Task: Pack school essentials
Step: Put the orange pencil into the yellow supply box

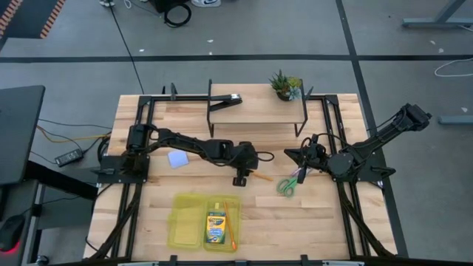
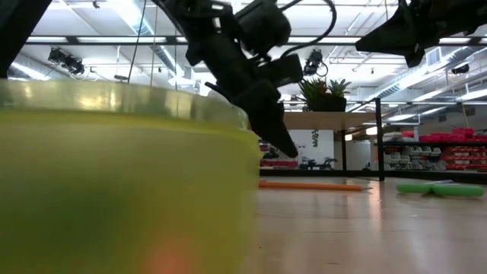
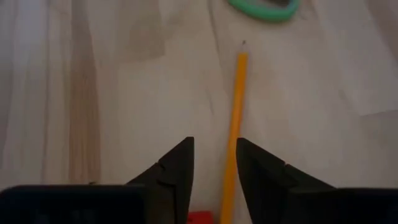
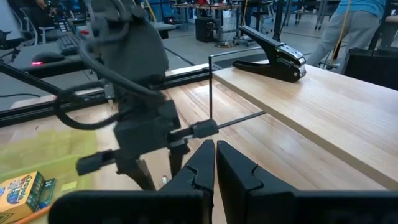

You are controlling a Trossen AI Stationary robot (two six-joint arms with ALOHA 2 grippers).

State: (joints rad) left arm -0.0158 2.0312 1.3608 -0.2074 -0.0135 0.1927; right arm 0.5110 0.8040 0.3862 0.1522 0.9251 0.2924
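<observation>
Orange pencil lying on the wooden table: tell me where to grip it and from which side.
Grip the orange pencil across its thin shaft, near the end under the left gripper, coming straight down from above. It lies flat on the wooden table, and the open fingers already straddle it, so closing there should pinch it.

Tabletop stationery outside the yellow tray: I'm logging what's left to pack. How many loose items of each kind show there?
Orange wooden pencil: 1
Green-handled scissors: 1
Pale bluish-white block: 1
Short red piece: 1
Total: 4
</observation>
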